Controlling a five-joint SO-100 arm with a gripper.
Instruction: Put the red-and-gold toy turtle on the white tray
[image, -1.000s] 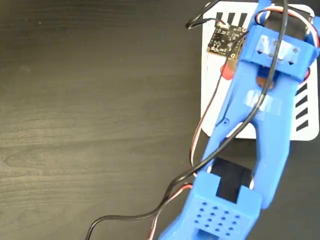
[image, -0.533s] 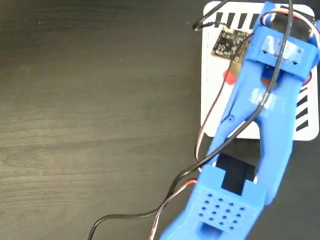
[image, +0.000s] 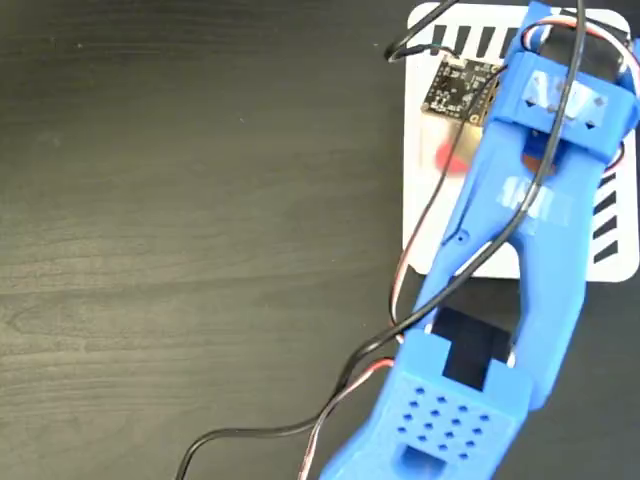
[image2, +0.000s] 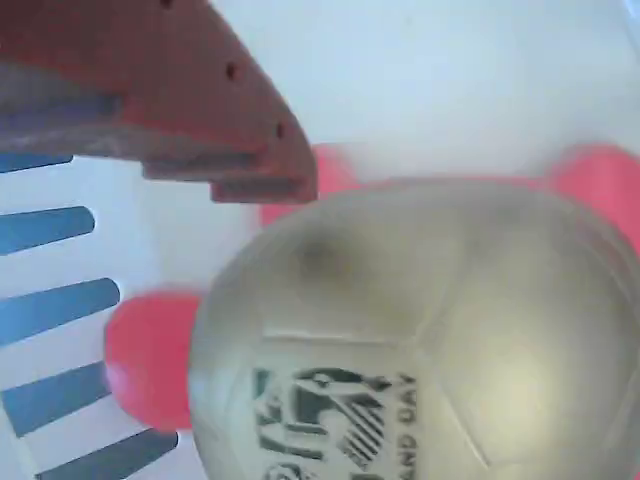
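The red-and-gold toy turtle (image2: 420, 330) filled most of the wrist view, its domed gold shell close under the camera and a little blurred. On the shell sat a dark printed mark of angular stripes, with letters beside it that seemed to read "AND DAY"; the rest of the writing was cut off or too soft to make out. Coral-red limbs stuck out at the shell's left and upper right. The turtle lay on the white tray (image2: 480, 80), whose dark stripes ran along the left edge in that view.

In the fixed view only a small red patch of the turtle (image: 447, 157) showed beside the blue arm (image: 520, 250), over the white tray (image: 420, 215), which sat at the upper right of the dark wooden table (image: 180, 220). One reddish finger (image2: 190, 110) of the gripper (image: 540, 150) hung at the upper left of the wrist view, near the shell; whether the jaws were parted or gripping could not be told.
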